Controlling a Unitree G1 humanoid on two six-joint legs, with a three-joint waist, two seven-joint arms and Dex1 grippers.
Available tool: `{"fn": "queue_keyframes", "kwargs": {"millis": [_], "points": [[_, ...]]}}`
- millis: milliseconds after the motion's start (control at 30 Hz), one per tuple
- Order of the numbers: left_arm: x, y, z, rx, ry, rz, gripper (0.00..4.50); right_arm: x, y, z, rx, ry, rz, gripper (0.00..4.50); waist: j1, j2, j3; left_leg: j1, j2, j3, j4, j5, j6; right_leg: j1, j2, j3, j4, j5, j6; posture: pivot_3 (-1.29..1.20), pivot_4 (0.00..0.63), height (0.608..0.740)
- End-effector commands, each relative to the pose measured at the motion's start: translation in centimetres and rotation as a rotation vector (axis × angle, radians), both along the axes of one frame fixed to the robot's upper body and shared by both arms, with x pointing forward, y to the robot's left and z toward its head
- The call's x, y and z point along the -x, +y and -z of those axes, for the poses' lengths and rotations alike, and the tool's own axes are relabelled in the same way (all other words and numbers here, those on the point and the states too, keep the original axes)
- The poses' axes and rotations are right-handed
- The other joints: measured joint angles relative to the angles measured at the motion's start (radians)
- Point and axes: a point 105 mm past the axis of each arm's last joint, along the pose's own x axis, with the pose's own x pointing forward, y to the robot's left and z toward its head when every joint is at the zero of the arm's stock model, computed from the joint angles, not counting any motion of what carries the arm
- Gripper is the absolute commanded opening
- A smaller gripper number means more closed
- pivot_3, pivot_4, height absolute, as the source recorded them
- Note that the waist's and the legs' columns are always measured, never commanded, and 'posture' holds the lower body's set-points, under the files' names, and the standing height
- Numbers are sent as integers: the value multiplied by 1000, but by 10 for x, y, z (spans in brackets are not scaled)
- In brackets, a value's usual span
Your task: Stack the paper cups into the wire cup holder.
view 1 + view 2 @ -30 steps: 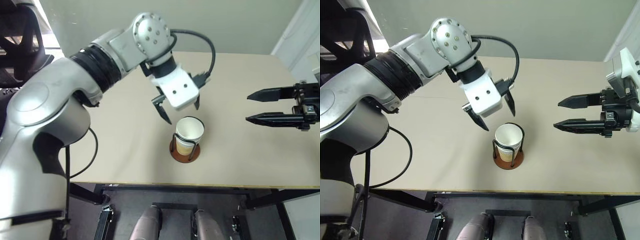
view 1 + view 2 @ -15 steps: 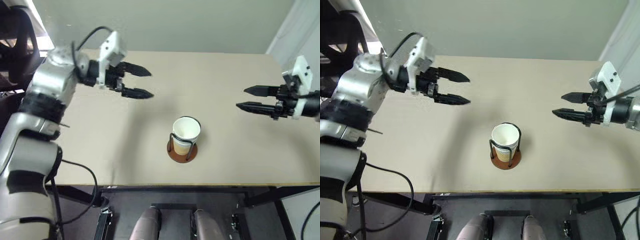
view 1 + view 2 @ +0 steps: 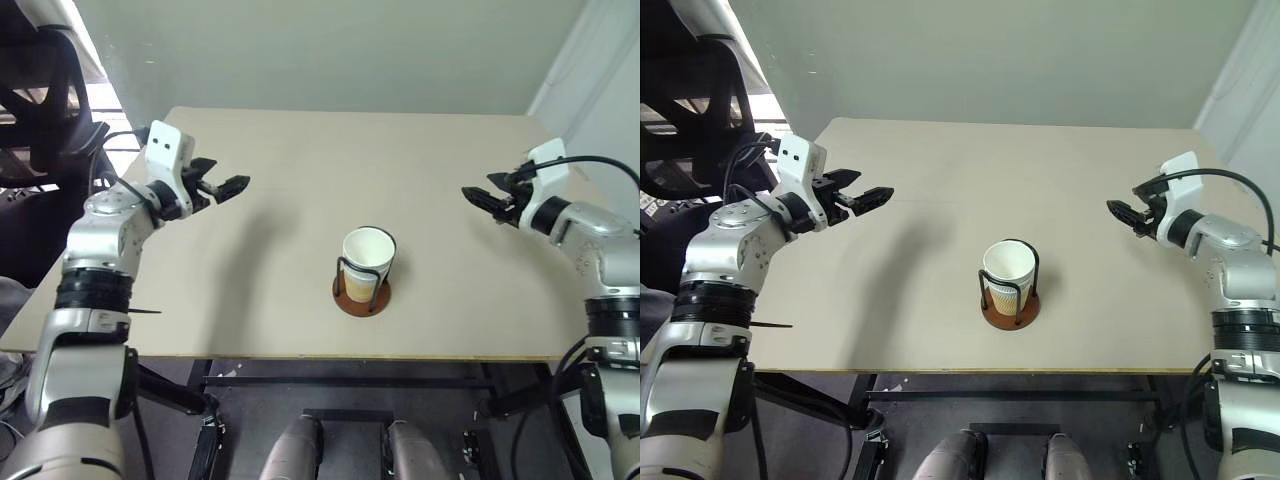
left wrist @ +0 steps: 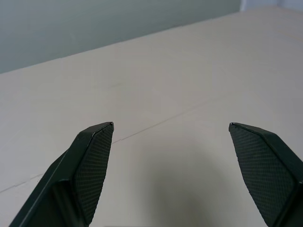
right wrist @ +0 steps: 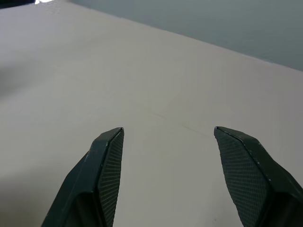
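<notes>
1. Cups: the paper cups (image 3: pixel 368 262) sit nested in the wire cup holder (image 3: pixel 362 287) near the front middle of the table (image 3: pixel 300 160). They read as one stack; one white rim shows, so I cannot count the cups inside it.
2. Holder count: one, upright on its reddish-brown disc base.
3. Grippers, two: the left gripper (image 3: pixel 234 186) and right gripper (image 3: pixel 474 196) hover well apart from the holder on either side, jaws spread and empty.
4. Risk: the holder looks light, so a swinging arm could topple it and spill the stack.
5. Loose cups on the table: none seen.
</notes>
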Motion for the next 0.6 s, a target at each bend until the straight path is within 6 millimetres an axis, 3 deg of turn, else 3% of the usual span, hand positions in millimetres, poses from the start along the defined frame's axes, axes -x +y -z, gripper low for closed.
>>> {"fn": "queue_keyframes", "kwargs": {"millis": [33,200,367,600], "points": [[-6,4,-21,41,-83,-63,4167,-6,-9,-22,-69,-107,73,3060,0,0,0,1,0,0,-2,0,0,0,0,1,0,0,0,0,150,740],[-12,-8,-16,68,-89,-64,4167,-15,-12,-23,-182,-164,160,3060,-4,0,0,5,1,0,-13,4,-4,-1,0,0,0,0,0,0,150,740],[-13,-11,-17,109,-114,-63,4167,-17,-2,-8,-149,-145,151,3060,-4,0,0,4,5,0,-15,6,4,-2,1,-4,-1,-3,2,0,150,740],[-12,-19,-21,183,-153,-53,4167,-23,8,-8,-136,-168,167,3060,-4,0,0,2,6,-1,-15,-2,5,-5,2,-7,-1,-6,1,0,150,740]]}}
